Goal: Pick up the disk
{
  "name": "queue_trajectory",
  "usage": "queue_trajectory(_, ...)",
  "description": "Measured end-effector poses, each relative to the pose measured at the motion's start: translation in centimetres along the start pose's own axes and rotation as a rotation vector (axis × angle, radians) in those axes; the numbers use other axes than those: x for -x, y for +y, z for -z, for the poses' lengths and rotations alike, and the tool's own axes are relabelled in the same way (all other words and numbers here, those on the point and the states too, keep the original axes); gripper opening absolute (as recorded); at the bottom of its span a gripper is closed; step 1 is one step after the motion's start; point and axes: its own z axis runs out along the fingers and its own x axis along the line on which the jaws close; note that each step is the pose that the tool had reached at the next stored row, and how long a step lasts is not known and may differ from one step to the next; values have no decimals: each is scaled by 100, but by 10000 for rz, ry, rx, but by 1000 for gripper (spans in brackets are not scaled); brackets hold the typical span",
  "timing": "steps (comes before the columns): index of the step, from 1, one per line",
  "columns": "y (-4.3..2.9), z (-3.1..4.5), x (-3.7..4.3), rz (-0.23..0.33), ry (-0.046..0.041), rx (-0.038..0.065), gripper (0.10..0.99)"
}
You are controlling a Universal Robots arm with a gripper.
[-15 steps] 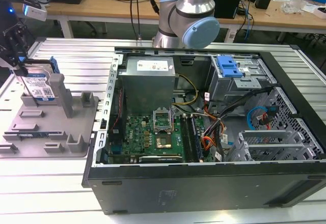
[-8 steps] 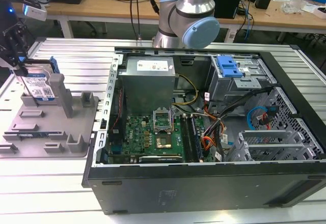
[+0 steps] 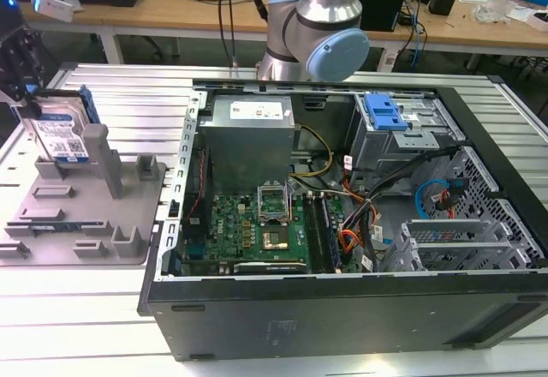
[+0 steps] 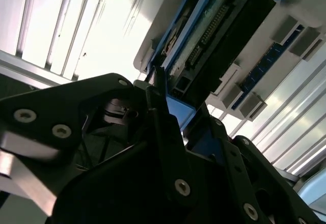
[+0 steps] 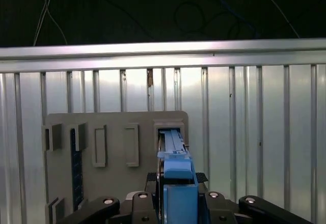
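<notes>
Claw [image 3: 30,107] clamps upright disk [image 3: 64,137], white-and-blue label, over fixture plate [image 3: 86,214].

No print can be read. The disk [image 3: 62,137] carries a white-and-blue label, and the power supply [image 3: 251,133] a white sticker, both illegible.

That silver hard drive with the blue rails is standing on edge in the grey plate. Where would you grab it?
By its upper end, from above. The silver metal hard drive with blue side rails stands upright in the grey plastic fixture plate, lower end seated, so only the top is free. The gripper straddles a blue rail there, pinching across the thin thickness.
</notes>
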Motion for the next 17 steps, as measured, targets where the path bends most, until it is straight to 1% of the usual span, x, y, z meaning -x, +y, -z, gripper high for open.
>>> queue_trajectory(1,-1,39,-1,1,1,1,365)
queue_trajectory(2,-1,97,-3,2,0,0,365)
queue_trajectory(5,-3,237,-8,3,0,0,365)
queue_trajectory(6,-4,302,-10,3,0,1,365)
queue_trajectory(7,-4,349,-11,4,0,-1,365)
queue_trajectory(8,-6,461,-15,5,0,0,365)
queue_trajectory(9,-7,526,-17,5,0,0,365)
queue_trajectory(12,-10,837,-27,6,0,-1,365)
queue_trajectory(13,-11,916,-30,7,0,0,365)
queue_trajectory(15,-12,1009,-33,9,0,0,365)
queue_trajectory(16,-13,1089,-36,10,0,-1,365)
queue_trajectory(17,-14,1133,-37,11,0,-1,365)
